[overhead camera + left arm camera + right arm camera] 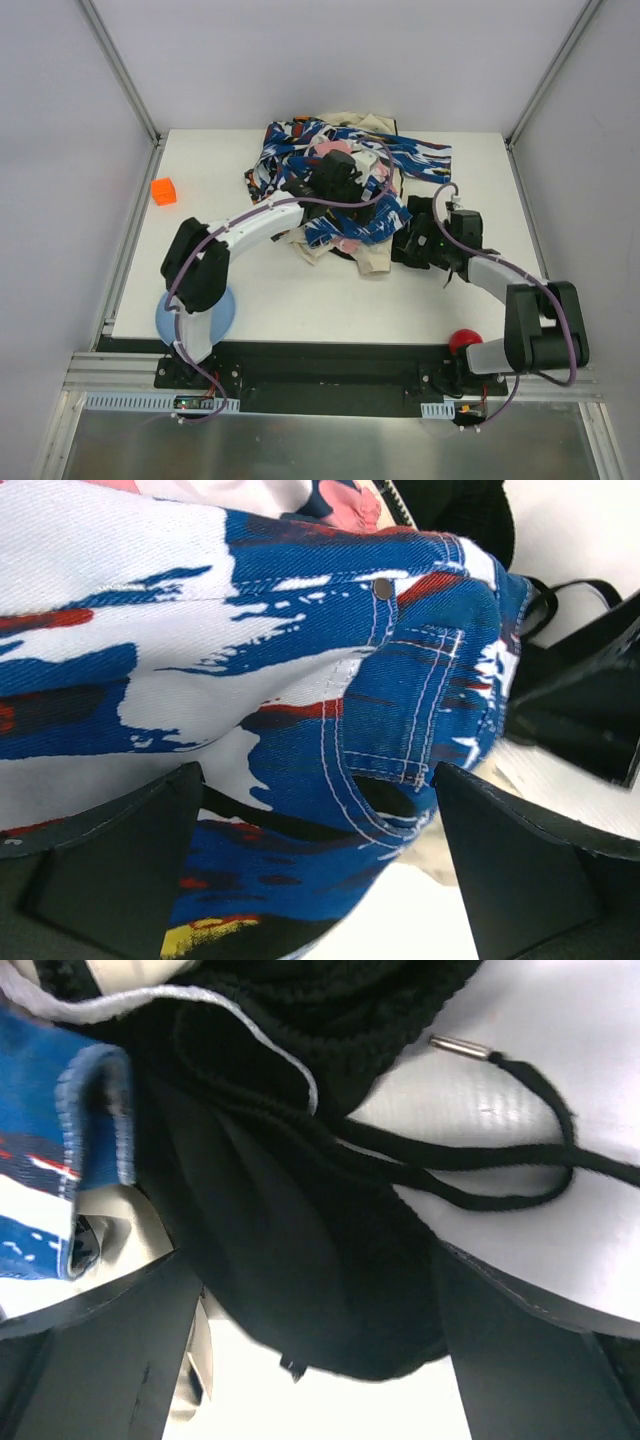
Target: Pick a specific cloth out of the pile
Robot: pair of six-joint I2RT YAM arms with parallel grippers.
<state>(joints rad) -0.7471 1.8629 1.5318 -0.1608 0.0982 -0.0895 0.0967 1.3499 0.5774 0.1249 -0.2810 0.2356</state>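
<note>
1. The white table [300, 290] carries the pile [420, 158], a heap of blue, white and red patterned garments with pink and beige pieces, lying toward the table's far edge.
2. The cloth [290, 1250], plain black and soft, sits at the pile's right edge. It is partly tucked under a blue-hemmed patterned piece, and its black drawstring [500, 1155] trails onto bare table.
3. The left tool [320, 870] hangs over the middle of the pile with its jaws spread apart. Blue-white-red denim with a riveted pocket lies between them, and nothing is clamped.
4. The right tool [310, 1360] is at the pile's right edge, down at the black cloth. Its jaws stand wide apart, one on each side of a fold of it, and are not pressed onto it.
5. A pale blue disc [195, 315] lies well to the near left of the pile.
6. A red ball [464, 341] sits to the near right of the pile.
7. An orange cube [164, 191] stands to the left of the pile, apart from it.
</note>
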